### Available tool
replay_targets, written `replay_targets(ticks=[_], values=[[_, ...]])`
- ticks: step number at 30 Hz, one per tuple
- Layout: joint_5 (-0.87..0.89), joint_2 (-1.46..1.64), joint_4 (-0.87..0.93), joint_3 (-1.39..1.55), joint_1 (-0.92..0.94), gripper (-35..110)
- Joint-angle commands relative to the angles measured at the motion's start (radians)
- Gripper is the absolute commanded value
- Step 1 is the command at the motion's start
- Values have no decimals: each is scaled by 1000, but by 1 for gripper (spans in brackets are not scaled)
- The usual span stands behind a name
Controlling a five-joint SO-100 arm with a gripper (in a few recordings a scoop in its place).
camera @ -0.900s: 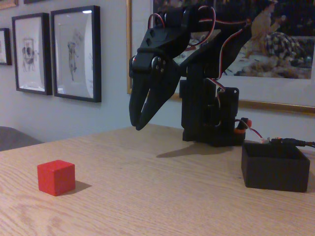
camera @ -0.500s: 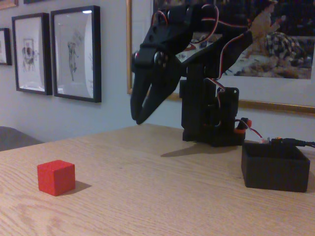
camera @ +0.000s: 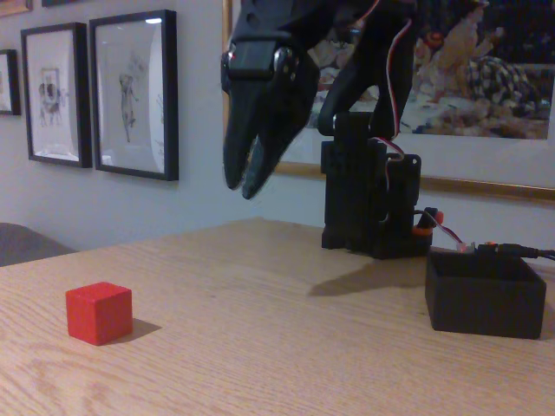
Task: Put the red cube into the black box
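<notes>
wooden table, red cube, black box

From my fixed view, the small matte red cube sits on the wooden tabletop at left; the open-topped matte black box at right, well apart. The black gripper hangs above, between them.

I see the red cube sitting flat on the wooden table, toward its left side near the front edge, one corner turned toward me. The black box stands upright and open-topped near the right edge, well apart from it.
</notes>
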Motion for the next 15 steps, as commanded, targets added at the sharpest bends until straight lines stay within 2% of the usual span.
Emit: replay_targets(ticks=[1, 15], values=[[29, -112, 14, -126, 20, 11], [92, -517, 54, -474, 57, 16]])
